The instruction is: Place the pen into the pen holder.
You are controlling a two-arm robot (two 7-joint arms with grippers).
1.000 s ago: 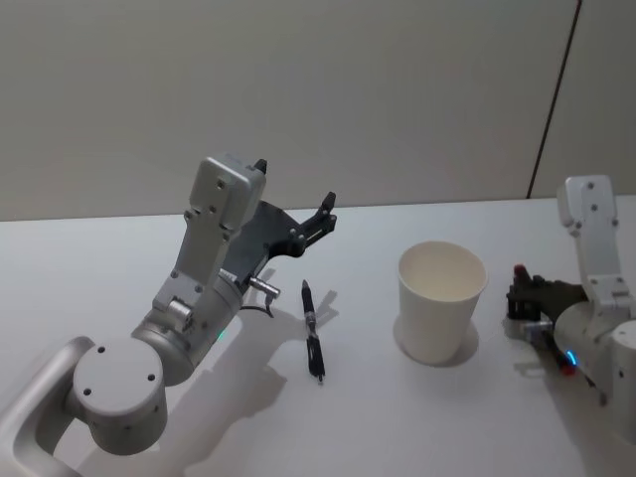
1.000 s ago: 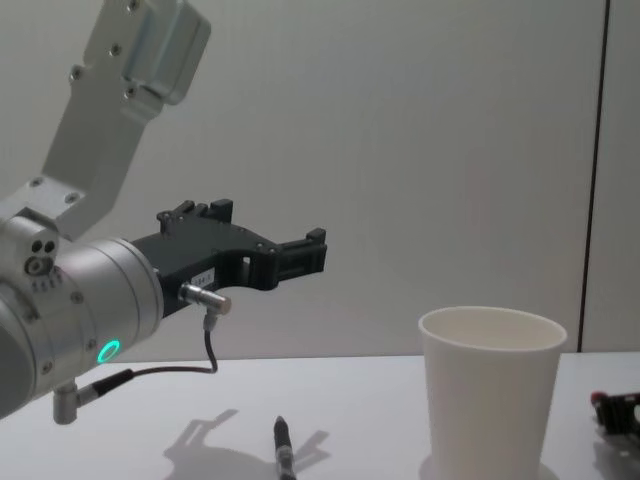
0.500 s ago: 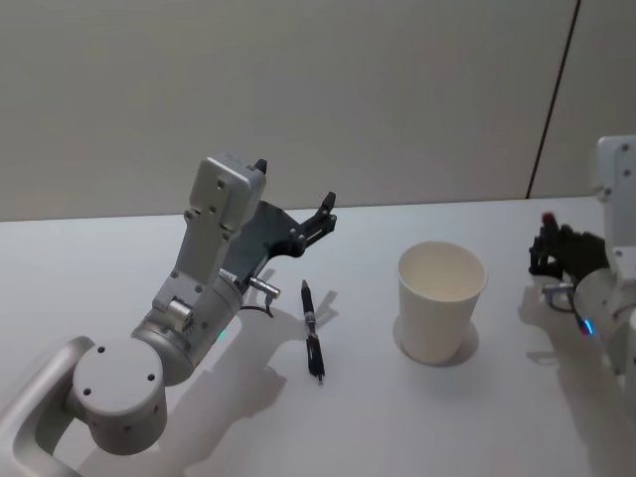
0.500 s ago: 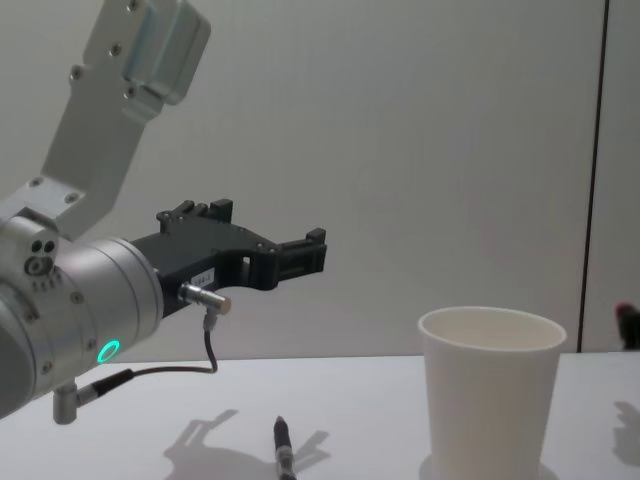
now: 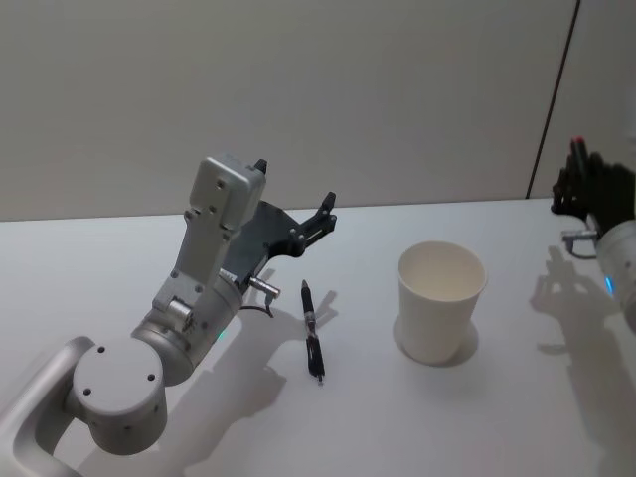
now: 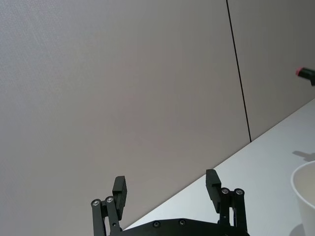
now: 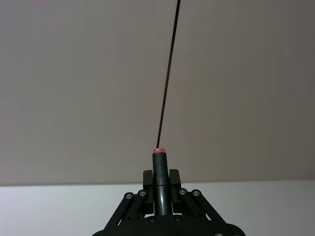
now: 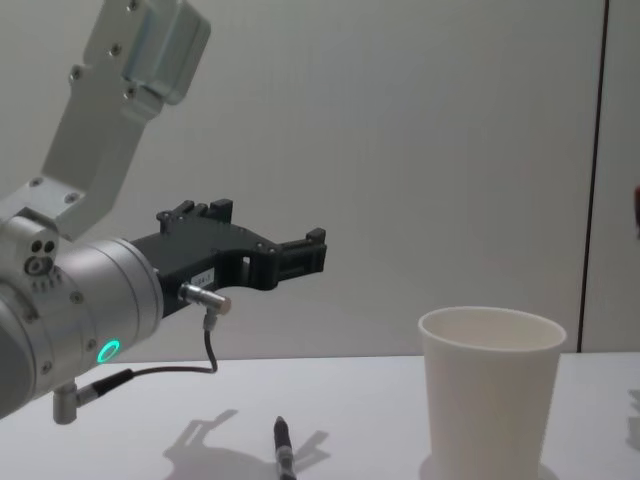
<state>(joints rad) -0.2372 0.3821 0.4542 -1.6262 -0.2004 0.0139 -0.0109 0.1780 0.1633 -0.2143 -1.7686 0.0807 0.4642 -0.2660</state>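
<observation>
The right gripper [image 7: 159,183] is clamped on the pen [image 7: 159,166], a black barrel with a red end that sticks out past the fingertips. In the head view this gripper hangs high above the table's [image 5: 89,260] right edge, with the pen's red end uppermost. The pen holder [image 5: 441,303] stands upright on the table right of its middle, mouth up, well to the left of the held pen and lower than it. A second pen [image 5: 313,331] lies flat on the table left of the pen holder and apart from it, running from the far side towards the near edge. The left gripper [image 6: 166,180] hangs above its far end, fingers spread apart, touching neither.
</observation>
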